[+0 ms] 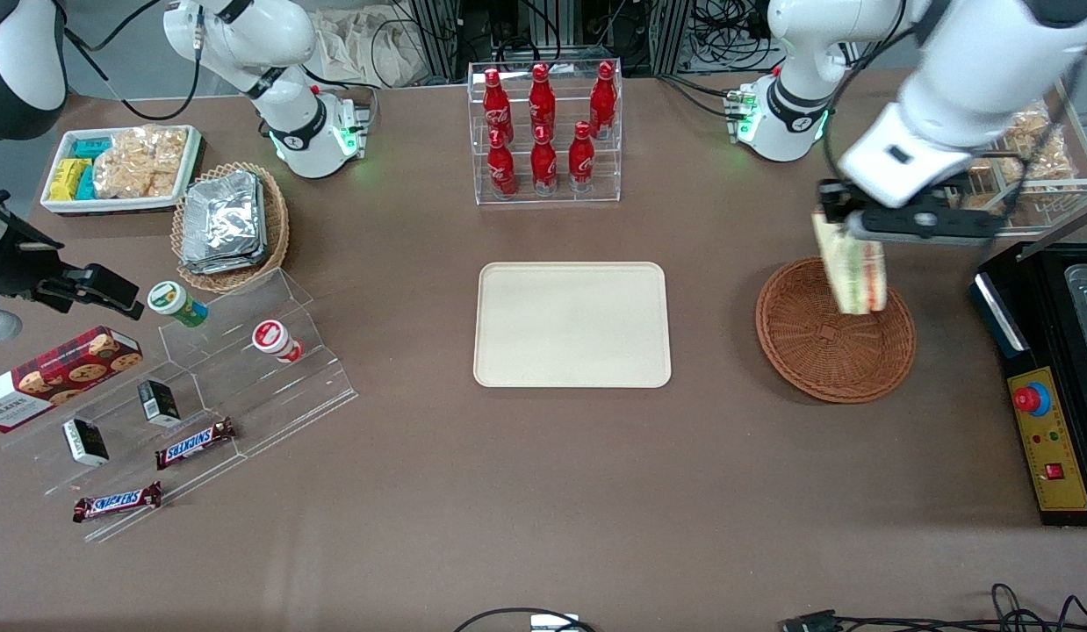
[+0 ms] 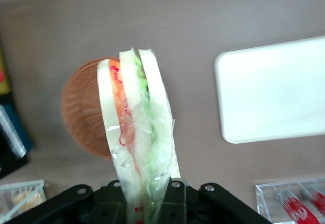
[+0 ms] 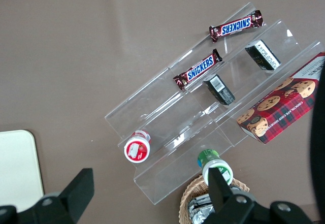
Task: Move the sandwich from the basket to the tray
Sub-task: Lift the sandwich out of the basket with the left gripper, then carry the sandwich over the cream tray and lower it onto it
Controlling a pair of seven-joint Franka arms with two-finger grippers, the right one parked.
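Observation:
My left gripper (image 1: 849, 226) is shut on the sandwich (image 1: 853, 268), a wedge of pale bread with green, red and orange layers in clear wrap. The wedge hangs lifted above the round reddish-brown wicker basket (image 1: 824, 355), over the part of it farther from the front camera. In the left wrist view the sandwich (image 2: 134, 122) sticks out from between the gripper (image 2: 147, 201) fingers, with the basket (image 2: 81, 107) below it and nothing else showing in that basket. The cream tray (image 1: 572, 325) lies flat and bare at the table's middle, beside the basket, and appears in the wrist view as the tray (image 2: 274, 89).
A clear rack of red bottles (image 1: 543, 132) stands farther from the front camera than the tray. A black control box (image 1: 1048, 395) sits close beside the basket at the working arm's end. A stepped acrylic stand (image 1: 201, 386), a foil-packet basket (image 1: 230, 224) and a snack tray (image 1: 122, 167) lie toward the parked arm's end.

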